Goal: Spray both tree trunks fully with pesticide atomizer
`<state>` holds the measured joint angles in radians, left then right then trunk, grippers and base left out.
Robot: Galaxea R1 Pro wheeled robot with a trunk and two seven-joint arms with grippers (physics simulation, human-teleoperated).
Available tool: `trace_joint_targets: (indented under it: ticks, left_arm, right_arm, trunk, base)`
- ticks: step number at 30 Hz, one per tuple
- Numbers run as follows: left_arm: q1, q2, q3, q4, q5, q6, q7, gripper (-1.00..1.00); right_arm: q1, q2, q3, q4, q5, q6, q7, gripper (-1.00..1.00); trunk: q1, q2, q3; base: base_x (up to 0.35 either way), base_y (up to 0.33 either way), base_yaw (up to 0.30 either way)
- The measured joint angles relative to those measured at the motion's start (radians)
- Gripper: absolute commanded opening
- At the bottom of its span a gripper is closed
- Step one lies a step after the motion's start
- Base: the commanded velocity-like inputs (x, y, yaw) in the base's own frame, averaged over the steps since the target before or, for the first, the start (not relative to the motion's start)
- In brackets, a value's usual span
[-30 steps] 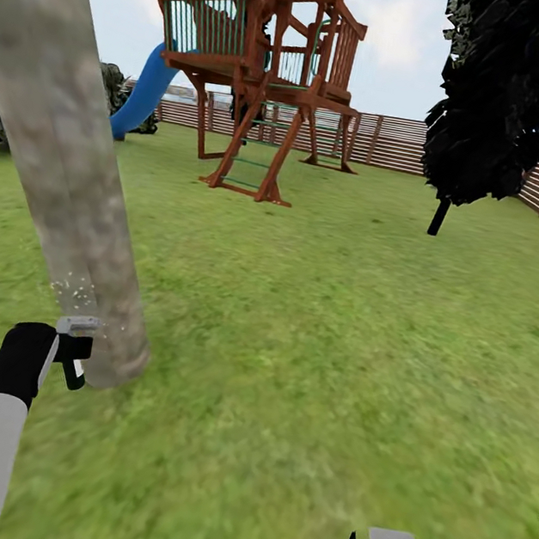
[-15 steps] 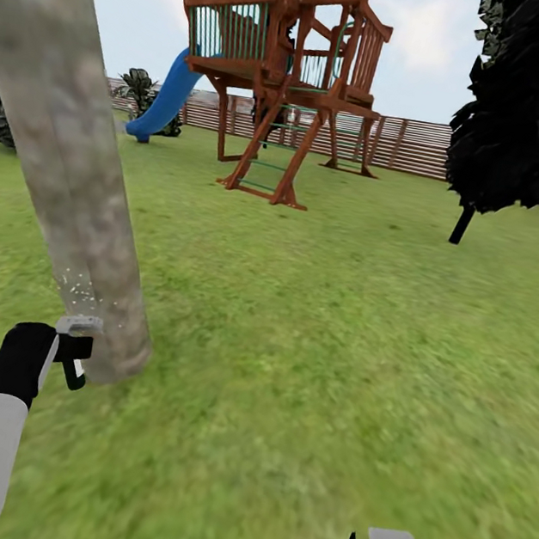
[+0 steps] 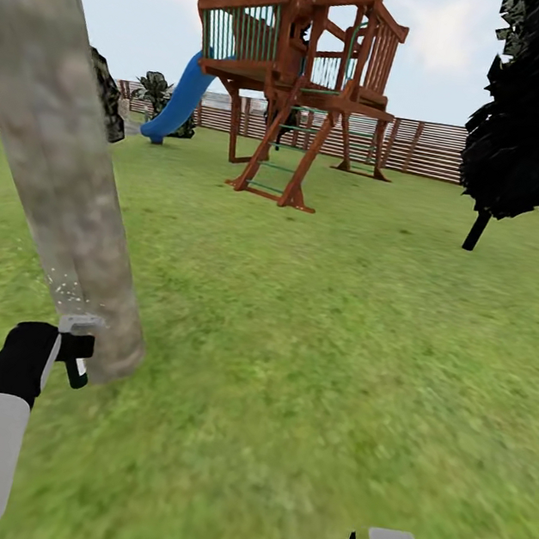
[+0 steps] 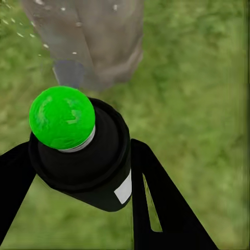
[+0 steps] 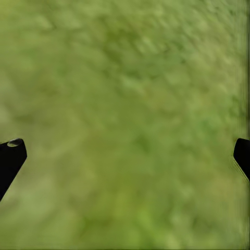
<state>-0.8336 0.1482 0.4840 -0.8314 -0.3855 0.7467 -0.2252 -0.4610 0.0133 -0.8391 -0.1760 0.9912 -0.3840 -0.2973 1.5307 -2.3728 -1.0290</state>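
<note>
Tree trunk (image 3: 67,176) cut off above; atomizer (image 4: 78,151) fills left hand (image 4: 78,172)

Green-capped black atomizer (image 4: 78,151) facing leaning trunk (image 3: 62,176)

text: none legible | atomizer (image 4: 83,156) label: white patch (blank) | signs: 0

Left gripper (image 4: 78,172) clamps green-capped atomizer (image 4: 80,151), near tree trunk (image 4: 96,39) base; white specks.
</note>
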Motion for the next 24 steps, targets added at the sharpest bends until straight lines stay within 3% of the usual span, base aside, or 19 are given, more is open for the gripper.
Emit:
trace_joint_targets:
  ticks: [4,9,13,16,24]
  left_arm:
    - [-0.006,0.000,-0.004,-0.011,0.002,0.002,0.000,-1.00]
    - [-0.023,-0.007,-0.009,-0.043,0.002,0.008,0.000,-1.00]
    - [-0.033,-0.010,-0.011,-0.103,-0.001,0.010,0.000,-1.00]
    - [-0.079,-0.011,-0.011,-0.106,-0.006,0.013,0.003,-1.00]
    - [-0.077,-0.007,-0.015,-0.105,-0.015,0.021,0.006,-1.00]
  right_arm:
    - [0.000,0.000,0.000,0.000,0.000,0.000,0.000,1.00]
    - [-0.001,0.000,0.000,0.000,0.000,0.000,0.000,1.00]
    - [0.000,0.000,0.000,0.001,0.000,0.000,0.000,1.00]
    - [0.000,0.000,0.000,0.001,0.000,0.000,0.000,1.00]
    - [0.000,-0.001,-0.002,-0.001,0.000,0.000,0.000,1.00]
  trunk:
    - [0.000,0.000,0.000]
    - [0.000,0.000,0.000]
    - [0.000,0.000,0.000]
    - [0.000,0.000,0.000]
    - [0.000,0.000,0.000]
  base:
    - [0.000,-0.275,0.026]
    - [0.000,-0.262,0.242]
    - [0.000,-0.044,0.277]
    - [0.000,-0.002,0.261]
    - [0.080,-0.122,0.018]
